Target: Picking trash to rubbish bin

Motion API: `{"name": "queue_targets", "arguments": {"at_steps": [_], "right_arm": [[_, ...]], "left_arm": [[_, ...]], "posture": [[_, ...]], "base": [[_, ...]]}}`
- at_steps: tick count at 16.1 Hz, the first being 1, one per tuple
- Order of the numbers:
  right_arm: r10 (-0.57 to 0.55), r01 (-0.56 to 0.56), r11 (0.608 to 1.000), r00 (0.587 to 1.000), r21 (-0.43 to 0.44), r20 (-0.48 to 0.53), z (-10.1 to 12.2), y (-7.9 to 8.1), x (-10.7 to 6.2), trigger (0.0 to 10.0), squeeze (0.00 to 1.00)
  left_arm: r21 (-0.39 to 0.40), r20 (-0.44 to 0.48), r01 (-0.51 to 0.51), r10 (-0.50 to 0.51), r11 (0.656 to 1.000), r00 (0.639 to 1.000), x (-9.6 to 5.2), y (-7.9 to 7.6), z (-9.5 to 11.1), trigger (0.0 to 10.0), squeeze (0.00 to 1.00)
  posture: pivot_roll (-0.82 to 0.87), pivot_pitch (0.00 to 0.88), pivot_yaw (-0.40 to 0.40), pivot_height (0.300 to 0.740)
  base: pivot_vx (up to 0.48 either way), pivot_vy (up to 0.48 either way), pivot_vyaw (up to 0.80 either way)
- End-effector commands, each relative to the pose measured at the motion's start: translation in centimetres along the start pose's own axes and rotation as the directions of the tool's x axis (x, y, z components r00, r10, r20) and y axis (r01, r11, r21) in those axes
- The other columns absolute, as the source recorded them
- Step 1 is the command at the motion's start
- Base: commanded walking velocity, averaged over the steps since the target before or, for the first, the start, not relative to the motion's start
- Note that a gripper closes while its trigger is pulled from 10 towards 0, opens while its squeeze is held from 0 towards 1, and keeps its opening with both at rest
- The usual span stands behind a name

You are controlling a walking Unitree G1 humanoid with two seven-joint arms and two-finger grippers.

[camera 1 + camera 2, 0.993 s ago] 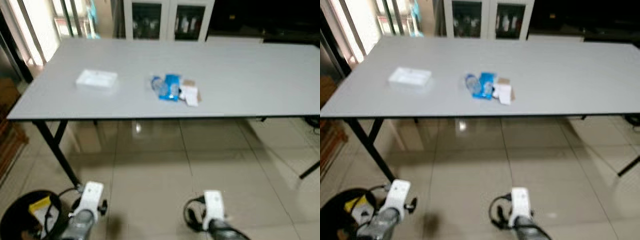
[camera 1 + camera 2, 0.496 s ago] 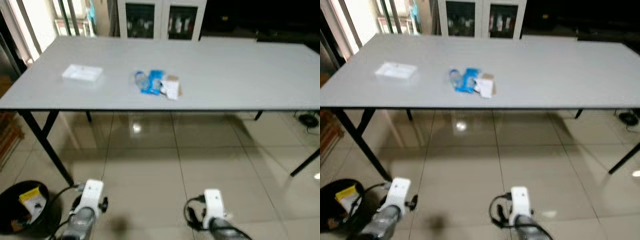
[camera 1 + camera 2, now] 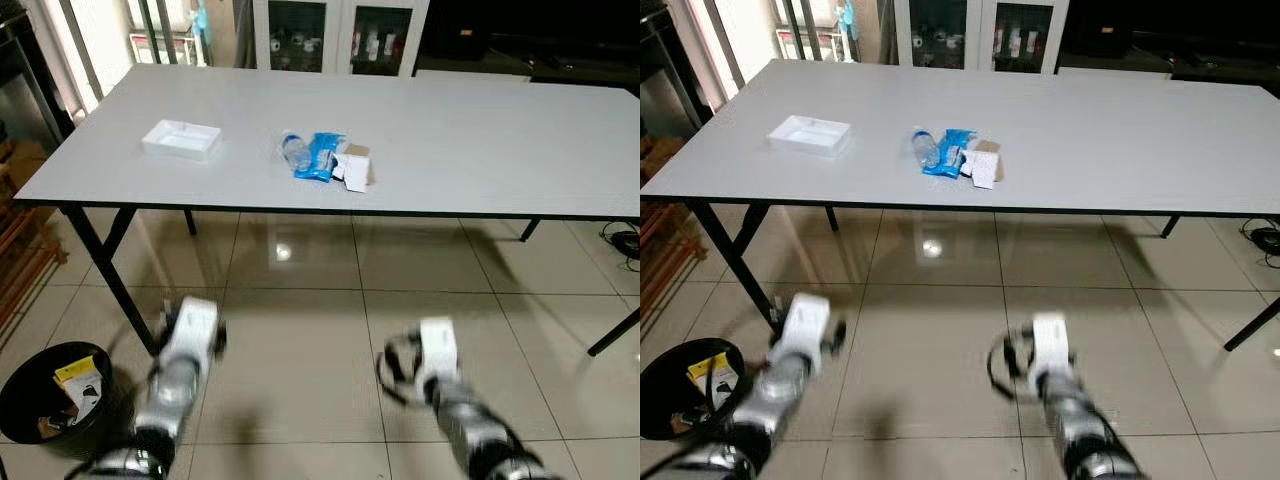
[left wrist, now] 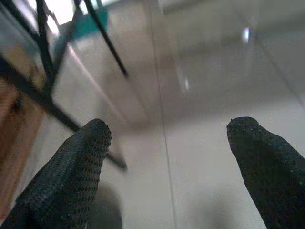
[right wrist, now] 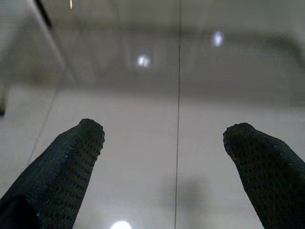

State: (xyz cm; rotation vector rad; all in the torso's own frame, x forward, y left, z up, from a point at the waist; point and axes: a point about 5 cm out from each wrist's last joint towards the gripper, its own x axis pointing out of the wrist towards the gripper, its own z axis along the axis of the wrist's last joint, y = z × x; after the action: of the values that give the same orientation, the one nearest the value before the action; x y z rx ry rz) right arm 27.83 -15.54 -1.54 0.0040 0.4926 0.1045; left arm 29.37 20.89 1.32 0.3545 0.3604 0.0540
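Observation:
On the grey table (image 3: pixel 480 130) lies a small heap of trash: a clear plastic bottle (image 3: pixel 295 152), a blue wrapper (image 3: pixel 321 156) and a white and brown carton (image 3: pixel 353 166). A black rubbish bin (image 3: pixel 55 392) with a yellow scrap inside stands on the floor at my lower left. Both arms hang low over the tiles, well short of the table. My left gripper (image 4: pixel 167 143) is open with only floor between its fingers. My right gripper (image 5: pixel 167 143) is open too, over bare tile.
A white shallow tray (image 3: pixel 181 138) sits on the table's left part. Black table legs (image 3: pixel 105 270) slant down at the left, and another leg (image 3: pixel 612 335) at the right. Glass-door cabinets (image 3: pixel 330 35) stand behind the table. Wooden shelving (image 3: pixel 20 250) is at the far left.
The camera has shifted, so the table and bin sit differently in the picture. Both arms have lifted and reach further up in the eye views.

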Motion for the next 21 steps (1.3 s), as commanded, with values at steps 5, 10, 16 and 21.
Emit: {"name": "queue_targets", "arguments": {"at_steps": [5, 10, 16, 21], "right_arm": [[-0.018, 0.04, 0.999, 0.86, -0.032, 0.51, 13.0, -0.3, 0.4, 10.0, 0.0], [-0.001, 0.01, 1.0, 0.667, -0.007, 0.745, 21.1, 1.5, -1.8, 10.0, 0.0], [0.003, -0.013, 1.0, 0.711, 0.01, 0.704, 20.7, 3.0, -1.6, 10.0, 0.0], [-0.018, 0.005, 1.0, 0.721, 0.021, 0.693, 21.5, 2.8, -1.4, 10.0, 0.0]], "left_arm": [[-0.034, 0.459, -0.07, 0.078, 0.997, 0.885, 0.7, 1.0, 11.0, 10.0, 0.0], [-0.117, 0.667, -0.029, 0.1, 0.993, 0.738, -0.7, 0.8, 20.1, 10.0, 0.0], [-0.139, 0.607, -0.012, 0.095, 0.99, 0.789, -0.6, -0.1, 19.5, 10.0, 0.0], [-0.13, 0.591, -0.028, 0.1, 0.991, 0.801, -0.7, 0.4, 19.3, 10.0, 0.0]], "posture": [[0.02, 0.0, -0.058, 0.74], [0.02, 0.0, -0.062, 0.74], [0.02, 0.0, -0.071, 0.74], [0.03, 0.0, -0.068, 0.74]], "base": [[0.0, 0.0, 0.0], [0.0, 0.0, 0.0], [0.235, 0.0, 0.0], [0.413, 0.0, 0.0]]}}
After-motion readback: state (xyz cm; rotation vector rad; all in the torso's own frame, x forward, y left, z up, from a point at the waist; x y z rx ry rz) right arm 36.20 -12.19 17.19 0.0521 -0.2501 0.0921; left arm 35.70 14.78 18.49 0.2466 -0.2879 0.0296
